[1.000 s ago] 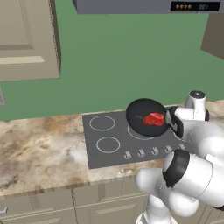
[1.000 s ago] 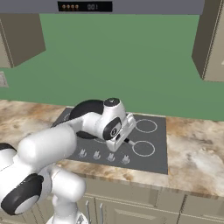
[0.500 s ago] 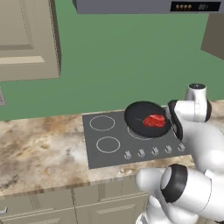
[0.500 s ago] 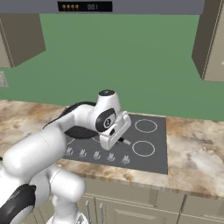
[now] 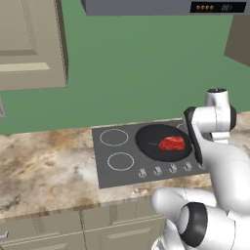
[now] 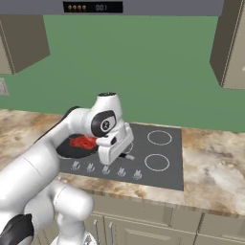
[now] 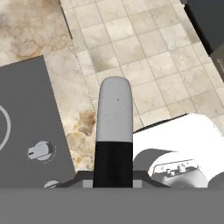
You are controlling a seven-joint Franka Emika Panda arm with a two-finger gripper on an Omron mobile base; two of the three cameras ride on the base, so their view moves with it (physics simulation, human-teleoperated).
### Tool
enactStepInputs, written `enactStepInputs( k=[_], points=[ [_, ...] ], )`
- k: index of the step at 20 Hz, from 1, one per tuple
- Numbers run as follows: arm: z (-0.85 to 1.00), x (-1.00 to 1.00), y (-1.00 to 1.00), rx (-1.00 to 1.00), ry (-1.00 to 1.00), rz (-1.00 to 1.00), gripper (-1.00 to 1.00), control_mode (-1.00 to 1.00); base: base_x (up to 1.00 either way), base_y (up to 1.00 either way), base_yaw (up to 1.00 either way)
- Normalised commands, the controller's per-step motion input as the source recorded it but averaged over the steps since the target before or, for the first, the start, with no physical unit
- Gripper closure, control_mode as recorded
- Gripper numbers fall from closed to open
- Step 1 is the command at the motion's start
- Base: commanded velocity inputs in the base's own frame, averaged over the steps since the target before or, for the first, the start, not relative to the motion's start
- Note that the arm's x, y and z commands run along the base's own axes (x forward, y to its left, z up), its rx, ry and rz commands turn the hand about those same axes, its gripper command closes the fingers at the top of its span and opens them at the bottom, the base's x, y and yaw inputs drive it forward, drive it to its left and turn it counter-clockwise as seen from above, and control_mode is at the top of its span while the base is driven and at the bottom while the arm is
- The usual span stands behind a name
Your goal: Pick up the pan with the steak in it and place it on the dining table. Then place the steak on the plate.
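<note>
Left base view
Pan [image 5: 163, 143]: black, round, right of centre in the frame, over the right-hand burners of the grey cooktop [image 5: 117, 156]; whether it rests on the cooktop or is lifted off it I cannot tell.
Steak [image 5: 172, 143]: red lump lying inside the pan, toward its right side.
Arm: white, rising from the lower right, its wrist at the pan's right edge.
Counter [image 5: 44, 171]: beige marbled top across the lower left, cabinet doors below it.
Range hood [image 5: 161, 7]: grey, along the top edge, with small orange lights.

Right base view
Pan [image 6: 67, 148]: a broad dark shape left of centre, partly hidden behind the arm.
Steak [image 6: 82, 142]: red, peeking out just left of the white hand.
Gripper [image 6: 125, 156]: at mid frame, pointing down over the knob row of the cooktop [image 6: 162, 158].
Cooktop knobs [image 6: 106, 169]: a row along the front edge, just below the hand.

Hand view
Handle [image 7: 114, 131]: grey tip and black shaft, running up from the bottom centre between the finger tips.
Jaws: pinched narrow on the pan's handle.
Knob [image 7: 39, 151]: on the grey cooktop at lower left.
Floor [image 7: 144, 61]: beige tiles, filling the upper right.
</note>
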Motion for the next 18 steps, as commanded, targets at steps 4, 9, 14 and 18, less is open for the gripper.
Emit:
enactStepInputs(
  k=[4,9,14,18],
  points=[
    [0.32,-0.48,0.30,-0.01,0.15,0.13,1.00,-1.00,0.00,0.00,0.00],
    [0.12,-0.05,0.08,0.01,0.07,0.04,1.00,-1.00,0.00,0.00,0.00],
    [0.00,-0.06,0.00,0.00,0.00,0.00,1.00,-1.00,0.00,0.00,0.00],
    [-0.01,-0.19,0.00,0.00,0.00,0.00,1.00,1.00,-0.14,0.00,0.01]
  ],
)
